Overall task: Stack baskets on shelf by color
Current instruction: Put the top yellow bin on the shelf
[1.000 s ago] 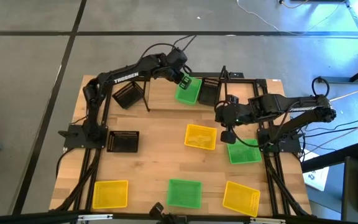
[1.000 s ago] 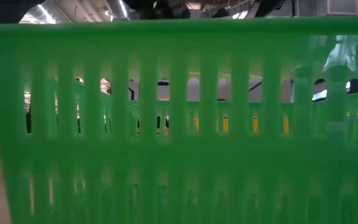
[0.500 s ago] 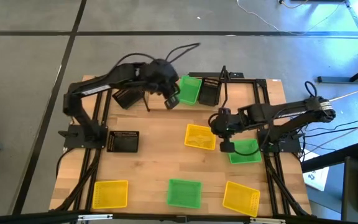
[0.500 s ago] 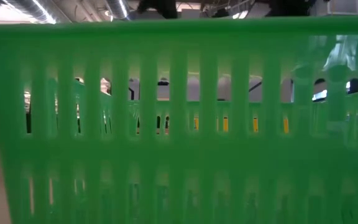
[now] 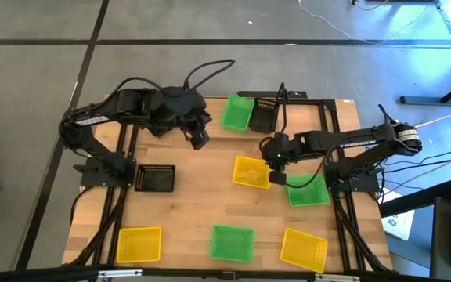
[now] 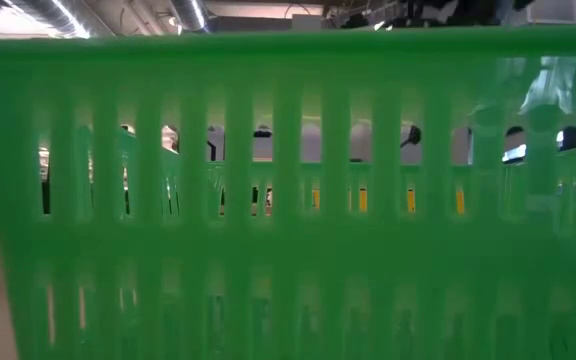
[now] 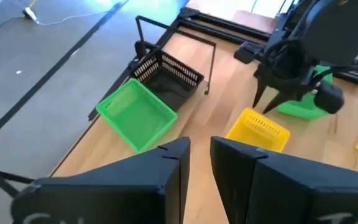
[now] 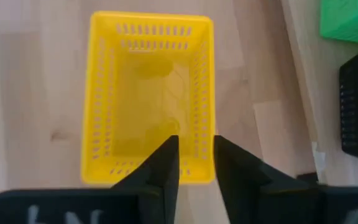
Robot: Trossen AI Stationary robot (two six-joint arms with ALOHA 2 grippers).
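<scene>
The wooden table [image 5: 202,196] under me looks as it did a second ago, and the black shelf frame [image 5: 312,99] along its far edge has not shifted. My left arm has changed most. A second ago its gripper was over the green basket on the shelf [image 5: 237,113]; half a second ago it had drawn back beside it; now my left gripper [image 5: 200,139] hangs over bare wood, well clear of that basket. Its fingers stand a narrow gap apart and carry nothing. The green basket sits tilted at the shelf, just beside a black basket [image 5: 263,116].

My right arm has slid toward the table's middle. A second ago its gripper was above the green basket on the right [image 5: 308,190]; now my right gripper [image 5: 277,177] is above the near short wall of the middle yellow basket [image 5: 252,172]. In my right wrist view the two fingers [image 8: 164,167] are still well above that wall's rim, parted, with the yellow basket [image 8: 149,93] lying flat on the wood; I have not closed on it.

The other baskets lie where they were: a black one by my left base [image 5: 156,178], and a front row of yellow [image 5: 138,244], green [image 5: 232,243] and yellow [image 5: 304,249]. The low view is filled by a green basket wall [image 6: 288,200], unchanged.
</scene>
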